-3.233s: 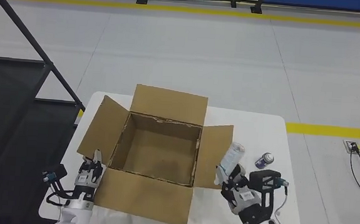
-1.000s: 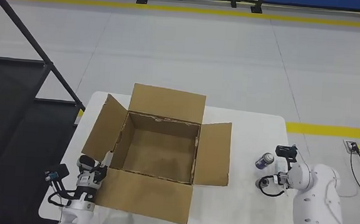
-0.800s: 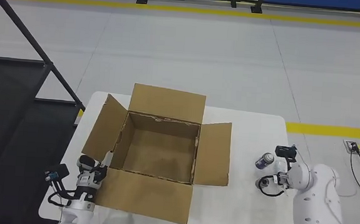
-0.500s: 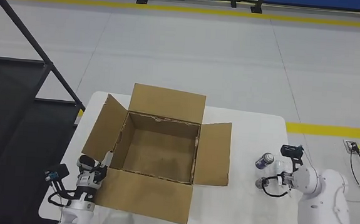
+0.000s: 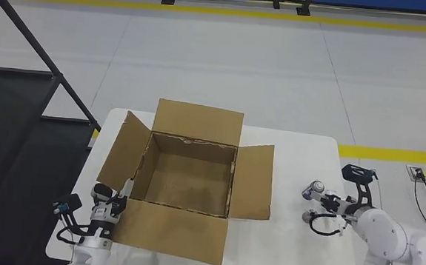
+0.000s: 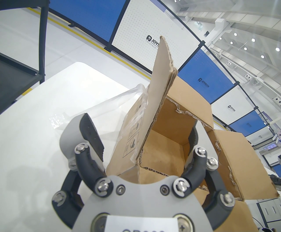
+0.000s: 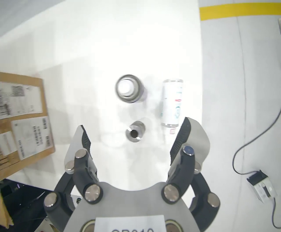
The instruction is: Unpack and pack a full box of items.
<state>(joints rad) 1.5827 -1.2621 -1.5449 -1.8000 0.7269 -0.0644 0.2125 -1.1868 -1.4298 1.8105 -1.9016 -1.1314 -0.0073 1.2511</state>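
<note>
At the bench's point(image 5: 287, 241) left near corner the left gripper point(image 6: 140, 131) sits at the cardboard box point(image 5: 199, 122). Its jaws are spread wide and grip nothing: one finger is outside the wall by some clear plastic film point(image 6: 105, 107), the other is over the inside, and the raised side flap stands between them. The box stands mid-bench with all four flaps open and looks empty. To its right and well apart from it, an upright small can point(image 7: 129, 91), a white bottle point(image 7: 172, 103) lying on its side and a small metal cylinder point(image 7: 135, 131) sit near one another. The right gripper point(image 7: 134, 129) hovers above them, jaws open and empty. Unpacking looks done, so repacking probably comes next. That calls for lowering onto one item, likely the cylinder under the jaws, without nudging the bottle just beside it.
</note>
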